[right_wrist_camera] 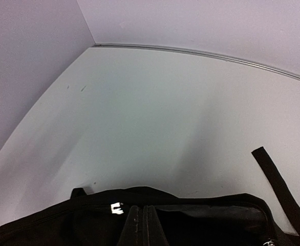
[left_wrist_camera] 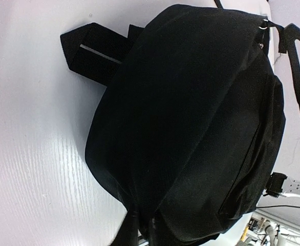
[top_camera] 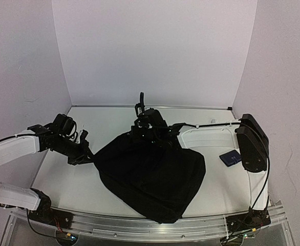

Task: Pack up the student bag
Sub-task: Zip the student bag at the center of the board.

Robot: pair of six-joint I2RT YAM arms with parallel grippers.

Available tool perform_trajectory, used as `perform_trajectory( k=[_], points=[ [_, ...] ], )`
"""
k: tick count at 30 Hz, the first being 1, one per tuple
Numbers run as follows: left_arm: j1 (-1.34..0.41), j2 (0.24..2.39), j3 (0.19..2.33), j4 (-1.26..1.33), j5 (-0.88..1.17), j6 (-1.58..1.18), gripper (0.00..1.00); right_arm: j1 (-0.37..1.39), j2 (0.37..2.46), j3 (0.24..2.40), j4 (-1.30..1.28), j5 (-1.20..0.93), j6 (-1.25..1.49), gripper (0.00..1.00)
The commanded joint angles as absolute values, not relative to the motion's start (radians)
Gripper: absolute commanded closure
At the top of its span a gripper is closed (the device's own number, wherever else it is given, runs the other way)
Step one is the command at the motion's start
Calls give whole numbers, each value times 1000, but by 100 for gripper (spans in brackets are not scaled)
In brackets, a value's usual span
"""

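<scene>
The student bag, a large black fabric backpack, lies slumped in the middle of the white table. My left gripper is at the bag's left edge. In the left wrist view its fingertips are closed on a fold of the bag, with dark cloth between them. My right gripper is at the bag's far top edge. In the right wrist view its fingers are pressed together, shut, over the bag's seam. Whether they pinch anything there is hidden.
A small dark blue pouch lies on the table at the right, next to the right arm's black joint. One loose black strap trails from the bag's top. Another strap sticks out beneath the bag. White walls enclose the table.
</scene>
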State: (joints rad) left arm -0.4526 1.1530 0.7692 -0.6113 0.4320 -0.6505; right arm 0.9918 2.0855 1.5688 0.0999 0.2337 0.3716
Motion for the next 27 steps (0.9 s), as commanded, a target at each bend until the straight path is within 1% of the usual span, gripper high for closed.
perform_trajectory(
  k=[1,3,4,6,8,13,20,24,27],
  points=[
    [-447,1172,901,-647,359,-518,67,989,1999,1571,107,123,409,100],
    [-446,1206,973,-642,346,-451,44,989,1997,1575,107,99,417,100],
    [-446,1226,1001,-632,344,-416,37,989,1997,1577,106,90,422,100],
    [-446,1270,1052,-596,349,-329,26,989,1997,1577,107,77,430,100],
    [-446,1332,1100,-547,381,-254,22,989,1993,1577,108,72,439,100],
    [-447,1468,1165,-459,432,-134,19,989,1980,1577,107,68,456,100],
    [-448,1618,1236,-417,492,-85,17,989,1973,1577,105,73,461,100],
    [-447,1670,1259,-401,522,-80,19,989,1971,1566,103,83,462,100],
    [-448,1696,1272,-400,563,-86,24,989,1966,1560,97,91,463,100]
  ],
)
